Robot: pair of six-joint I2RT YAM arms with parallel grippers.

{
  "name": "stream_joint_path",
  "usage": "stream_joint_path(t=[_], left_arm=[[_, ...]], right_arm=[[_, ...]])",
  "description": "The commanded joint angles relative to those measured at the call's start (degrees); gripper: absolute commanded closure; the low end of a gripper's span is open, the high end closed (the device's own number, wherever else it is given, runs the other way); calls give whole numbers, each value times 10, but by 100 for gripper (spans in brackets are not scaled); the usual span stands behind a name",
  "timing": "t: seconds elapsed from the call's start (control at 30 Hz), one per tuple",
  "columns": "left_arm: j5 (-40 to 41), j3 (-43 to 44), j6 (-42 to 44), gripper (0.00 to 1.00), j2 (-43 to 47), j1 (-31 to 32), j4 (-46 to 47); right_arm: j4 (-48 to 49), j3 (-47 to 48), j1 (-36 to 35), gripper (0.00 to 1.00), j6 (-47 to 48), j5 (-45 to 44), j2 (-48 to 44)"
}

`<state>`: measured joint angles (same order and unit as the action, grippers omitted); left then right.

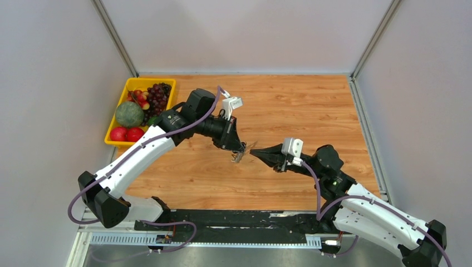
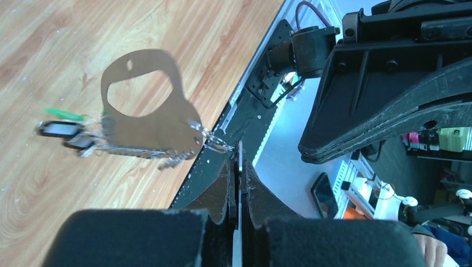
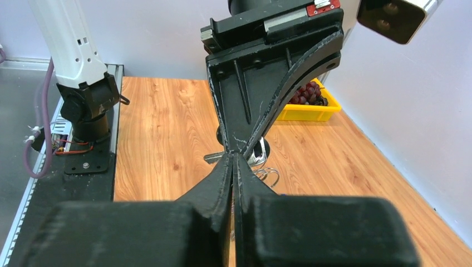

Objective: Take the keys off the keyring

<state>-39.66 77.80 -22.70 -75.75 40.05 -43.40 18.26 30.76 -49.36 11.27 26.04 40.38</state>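
From above, at frame centre, the left fingers [image 1: 234, 139] pinched the keyring [image 1: 239, 157] clear of the bench [image 1: 311, 105]. The right fingers [image 1: 268, 153] were closed just right of it. In the left wrist view, the keyring [image 2: 150, 133] hung centre-left, with the keys [image 2: 64, 130] at its left end. In the right wrist view, both closed pairs met tip to tip at centre.

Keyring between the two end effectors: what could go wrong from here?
The left end effector holds the keyring only by thin wire rings at its tip; a tug could slip it loose.
The right end effector is shut close to the left one's tip, but whether it caught anything is unclear; it may pull away empty.
The keys hang bunched together and may snag.
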Motion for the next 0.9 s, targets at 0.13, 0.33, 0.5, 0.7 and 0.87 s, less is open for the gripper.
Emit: stream_joint_path(t=[0.13,0.33,0.5,0.7,0.87], left_arm=[[-22,44,-3,100,27,0,29],[-20,44,-4,100,33,0,28],[-17,42,-4,100,37,0,27],[-34,45,1,100,37,0,22],[-35,46,1,100,42,0,21]], right_arm=[[-4,12,-2,68,-15,-15,3],[1,11,-2,64,-36,-5,11],[3,12,-2,64,-43,4,13],[2,10,-3,52,-36,-14,12],[0,21,-3,50,-35,-9,25]])
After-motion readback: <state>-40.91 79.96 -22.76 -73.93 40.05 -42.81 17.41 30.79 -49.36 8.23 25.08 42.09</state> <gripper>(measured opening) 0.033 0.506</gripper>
